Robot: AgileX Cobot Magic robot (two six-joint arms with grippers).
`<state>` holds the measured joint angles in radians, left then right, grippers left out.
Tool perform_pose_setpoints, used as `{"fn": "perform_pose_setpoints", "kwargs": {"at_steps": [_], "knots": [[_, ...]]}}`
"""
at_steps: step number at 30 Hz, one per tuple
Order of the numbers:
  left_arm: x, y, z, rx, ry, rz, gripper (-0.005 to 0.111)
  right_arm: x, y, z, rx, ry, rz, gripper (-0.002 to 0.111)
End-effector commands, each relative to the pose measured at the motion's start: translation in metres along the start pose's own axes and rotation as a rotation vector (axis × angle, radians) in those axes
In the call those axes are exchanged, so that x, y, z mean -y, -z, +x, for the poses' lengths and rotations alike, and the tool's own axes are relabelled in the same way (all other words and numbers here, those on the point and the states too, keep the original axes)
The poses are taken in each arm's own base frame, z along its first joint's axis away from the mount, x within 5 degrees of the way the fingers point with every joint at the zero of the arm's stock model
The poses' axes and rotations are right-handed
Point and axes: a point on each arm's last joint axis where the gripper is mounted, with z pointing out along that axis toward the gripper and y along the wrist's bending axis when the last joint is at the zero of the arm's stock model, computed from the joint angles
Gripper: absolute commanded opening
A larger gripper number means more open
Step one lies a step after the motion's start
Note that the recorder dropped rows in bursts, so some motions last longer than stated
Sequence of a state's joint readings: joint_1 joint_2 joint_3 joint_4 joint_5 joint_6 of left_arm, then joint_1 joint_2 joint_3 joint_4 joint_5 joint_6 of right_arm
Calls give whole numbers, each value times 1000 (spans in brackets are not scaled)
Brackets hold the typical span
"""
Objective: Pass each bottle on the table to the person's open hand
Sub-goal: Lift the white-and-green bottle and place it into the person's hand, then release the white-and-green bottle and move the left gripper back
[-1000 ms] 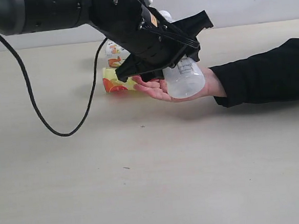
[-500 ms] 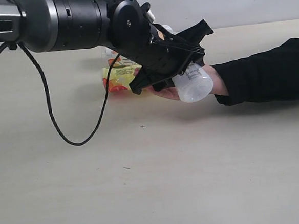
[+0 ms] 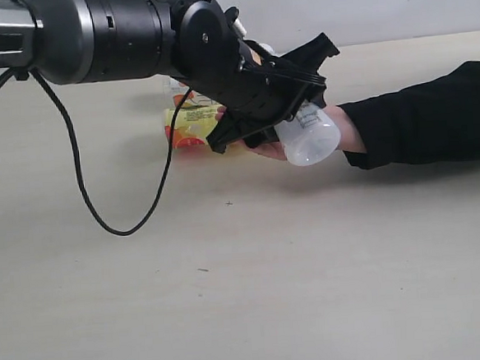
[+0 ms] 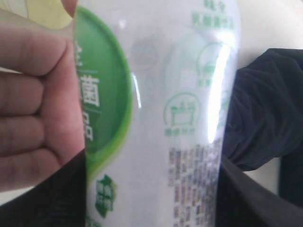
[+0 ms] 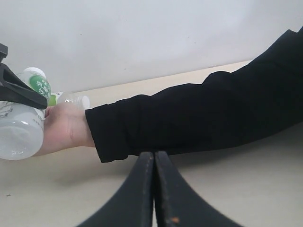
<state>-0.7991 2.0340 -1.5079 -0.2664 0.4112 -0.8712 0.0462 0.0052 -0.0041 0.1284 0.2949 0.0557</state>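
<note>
My left gripper point(image 3: 288, 102) is shut on the white green-label bottle point(image 3: 309, 134), holding it tilted over the person's open hand point(image 3: 264, 151). In the left wrist view the bottle point(image 4: 156, 118) fills the frame between my dark fingers point(image 4: 57, 198), and the hand's fingers point(image 4: 33, 109) lie against its side. The yellow-label bottle point(image 3: 185, 128) lies on the table point(image 3: 247, 286) behind the hand. My right gripper point(image 5: 154, 158) is shut on nothing, high over the table near the black sleeve point(image 5: 199, 113). The cola bottle is out of view.
The sleeved forearm point(image 3: 425, 117) stretches in from the right across the table. A black cable point(image 3: 111, 218) loops down from the left arm onto the tabletop. A clear bottle end point(image 5: 71, 100) shows behind the hand point(image 5: 64, 127). A pale wall backs the table.
Over the last second the left arm swung to the right and brought the bottle lower onto the palm. It has barely moved in the last half second.
</note>
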Motion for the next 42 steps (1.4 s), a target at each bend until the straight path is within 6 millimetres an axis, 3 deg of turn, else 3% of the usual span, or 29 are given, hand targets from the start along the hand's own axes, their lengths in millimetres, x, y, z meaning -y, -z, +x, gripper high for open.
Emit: {"fn": "perform_pose_setpoints", "kwargs": {"at_steps": [1,19,28,37,42], "knots": [[1,1,-3,15,-27,1,59,0,0,0,10,6,1,0],[-7,2,-13,17,-42,-27,77,0,0,0,10,6,1,0],[-2,14,-14,14,-98,-21,78,0,0,0,10,6,1,0],[10,62,-16,14,-246,-69,78,0,0,0,10,6,1,0],[21,111,-13,7,-377,-55,78,0,0,0,10,6,1,0]]}}
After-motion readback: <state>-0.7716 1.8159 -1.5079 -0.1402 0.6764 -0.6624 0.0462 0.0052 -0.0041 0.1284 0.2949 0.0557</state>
